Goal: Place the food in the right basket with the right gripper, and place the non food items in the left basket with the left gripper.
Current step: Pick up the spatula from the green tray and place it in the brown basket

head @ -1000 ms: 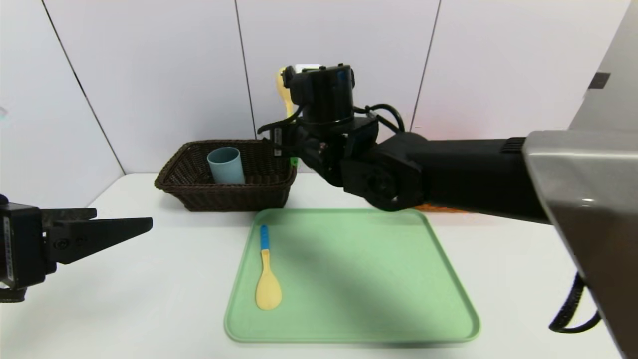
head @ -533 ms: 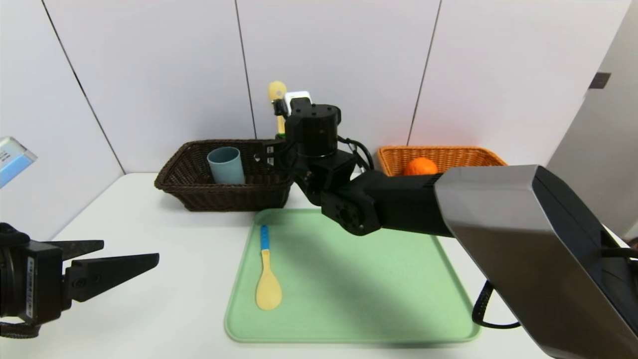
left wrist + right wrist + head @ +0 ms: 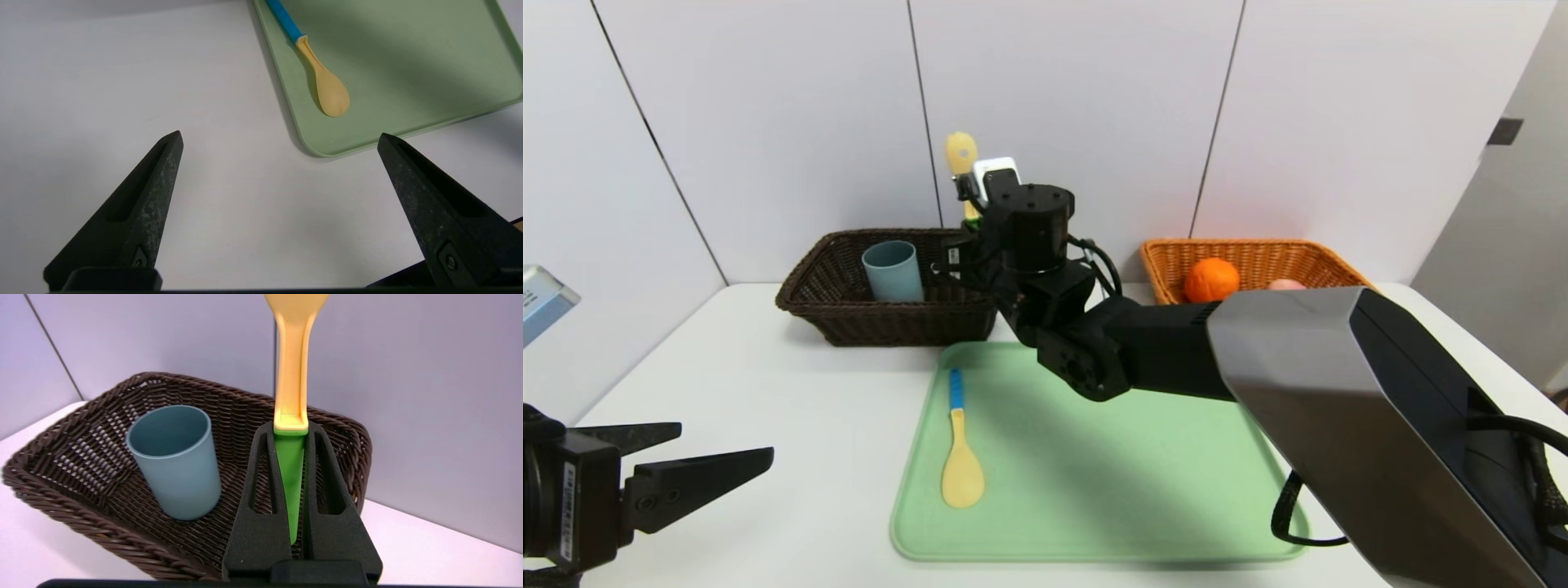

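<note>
While our right gripper pinches the green spoon over the dark basket, our left gripper gapes wide near the tray.

Green-handled spoon upright over dark basket; cup inside.

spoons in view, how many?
2. Blue-handled spoon lies on the green tray; green-handled spoon is clamped upright in the right gripper over the dark basket.

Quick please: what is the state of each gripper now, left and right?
Left gripper: open, empty, over the table.
Right gripper: shut on the green-handled spoon, by the dark basket.
</note>
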You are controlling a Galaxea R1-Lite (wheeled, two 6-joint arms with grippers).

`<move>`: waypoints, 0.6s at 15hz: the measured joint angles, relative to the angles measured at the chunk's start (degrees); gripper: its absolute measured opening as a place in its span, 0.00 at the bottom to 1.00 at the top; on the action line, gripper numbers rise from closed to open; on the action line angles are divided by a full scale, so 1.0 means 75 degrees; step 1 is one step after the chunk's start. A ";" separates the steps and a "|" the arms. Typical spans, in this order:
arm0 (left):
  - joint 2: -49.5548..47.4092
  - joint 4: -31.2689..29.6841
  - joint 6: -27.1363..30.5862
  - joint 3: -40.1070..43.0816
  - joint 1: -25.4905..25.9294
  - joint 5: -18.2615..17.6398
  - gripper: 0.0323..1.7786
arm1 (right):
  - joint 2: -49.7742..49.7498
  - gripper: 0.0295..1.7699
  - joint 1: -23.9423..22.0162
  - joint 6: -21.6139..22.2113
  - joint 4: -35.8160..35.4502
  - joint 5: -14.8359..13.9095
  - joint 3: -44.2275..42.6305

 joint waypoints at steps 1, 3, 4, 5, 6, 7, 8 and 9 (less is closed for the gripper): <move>-0.0007 -0.0002 -0.0007 0.0002 0.0000 0.0018 0.95 | 0.0037 0.06 -0.0015 0.0003 -0.0007 -0.0007 0.0000; -0.0018 0.0007 -0.0003 0.0008 0.0008 0.0033 0.95 | 0.0143 0.06 -0.0018 0.0008 -0.0033 -0.0003 0.0000; -0.0021 0.0007 -0.0007 0.0011 0.0011 0.0062 0.95 | 0.0210 0.14 -0.0033 0.0015 -0.0070 -0.0010 0.0000; -0.0018 0.0010 0.0005 0.0011 0.0011 0.0143 0.95 | 0.0255 0.23 -0.0062 0.0015 -0.0085 0.0000 0.0000; -0.0015 0.0010 0.0005 0.0015 0.0011 0.0187 0.95 | 0.0288 0.32 -0.0085 0.0020 -0.0091 0.0003 0.0000; -0.0015 0.0010 0.0005 0.0016 0.0015 0.0195 0.95 | 0.0306 0.40 -0.0096 0.0033 -0.0091 0.0015 0.0000; -0.0015 0.0010 0.0005 0.0016 0.0015 0.0202 0.95 | 0.0317 0.47 -0.0093 0.0037 -0.0093 0.0023 0.0000; -0.0011 0.0010 0.0005 0.0016 0.0018 0.0202 0.95 | 0.0317 0.53 -0.0088 0.0034 -0.0091 0.0067 0.0000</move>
